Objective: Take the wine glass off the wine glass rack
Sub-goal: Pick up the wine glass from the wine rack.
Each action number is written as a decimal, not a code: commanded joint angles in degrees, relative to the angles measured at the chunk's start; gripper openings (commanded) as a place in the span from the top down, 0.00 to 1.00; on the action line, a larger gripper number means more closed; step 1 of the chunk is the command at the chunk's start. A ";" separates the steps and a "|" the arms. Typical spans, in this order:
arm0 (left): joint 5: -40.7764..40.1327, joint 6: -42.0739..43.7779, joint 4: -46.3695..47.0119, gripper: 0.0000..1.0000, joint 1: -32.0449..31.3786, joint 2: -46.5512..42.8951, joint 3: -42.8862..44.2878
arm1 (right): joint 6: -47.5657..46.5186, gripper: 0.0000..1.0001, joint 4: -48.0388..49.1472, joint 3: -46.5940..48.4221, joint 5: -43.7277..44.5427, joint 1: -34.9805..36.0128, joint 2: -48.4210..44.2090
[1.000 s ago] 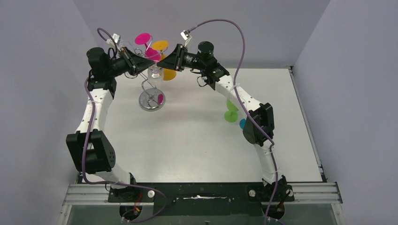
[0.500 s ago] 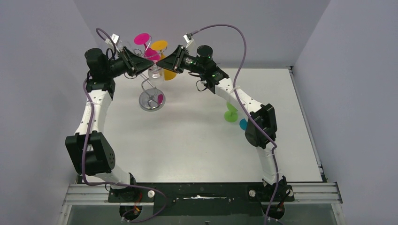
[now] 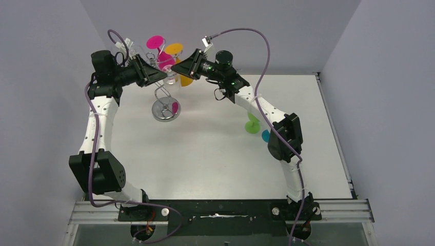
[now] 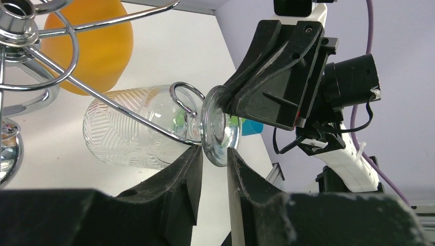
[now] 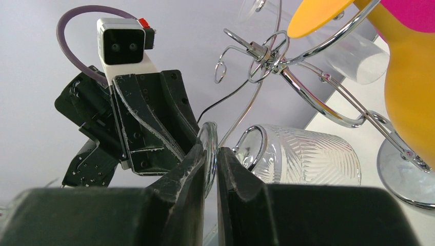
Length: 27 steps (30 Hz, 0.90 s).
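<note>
Right gripper (image 5: 211, 154) pinched on the foot rim of the glass (image 5: 302, 154). Bowl lies just beyond its tips, stem hooked in a rack (image 5: 264, 54) loop. Left gripper (image 4: 215, 155) narrow, straddling the same rim from opposite side; grip unclear. Probably steadying for slide-out.

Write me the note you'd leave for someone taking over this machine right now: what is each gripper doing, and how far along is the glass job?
Right gripper: shut on the rim of the clear wine glass's foot.
Left gripper: fingers slightly apart around the lower rim of the same foot; whether they pinch it cannot be told.
Clear wine glass: hangs tilted on a wire arm of the wine glass rack, with its stem in the arm's hook. An orange glass hangs behind it.
Done: the glass is reached and gripped.
Left: slide it along the arm, out of the hook and off the rack.
</note>
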 commanded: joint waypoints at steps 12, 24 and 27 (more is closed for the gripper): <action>-0.87 -13.39 16.38 0.78 -1.75 -2.68 -3.41 | -3.73 1.00 4.24 2.75 -0.72 0.94 -2.45; -7.19 -13.59 14.65 0.77 -2.16 -3.74 -4.07 | -5.73 1.00 5.54 0.85 -1.25 1.71 -3.64; -7.81 -13.37 13.81 0.84 -2.51 -3.31 -3.16 | -6.97 1.00 5.34 0.98 -2.29 1.98 -3.85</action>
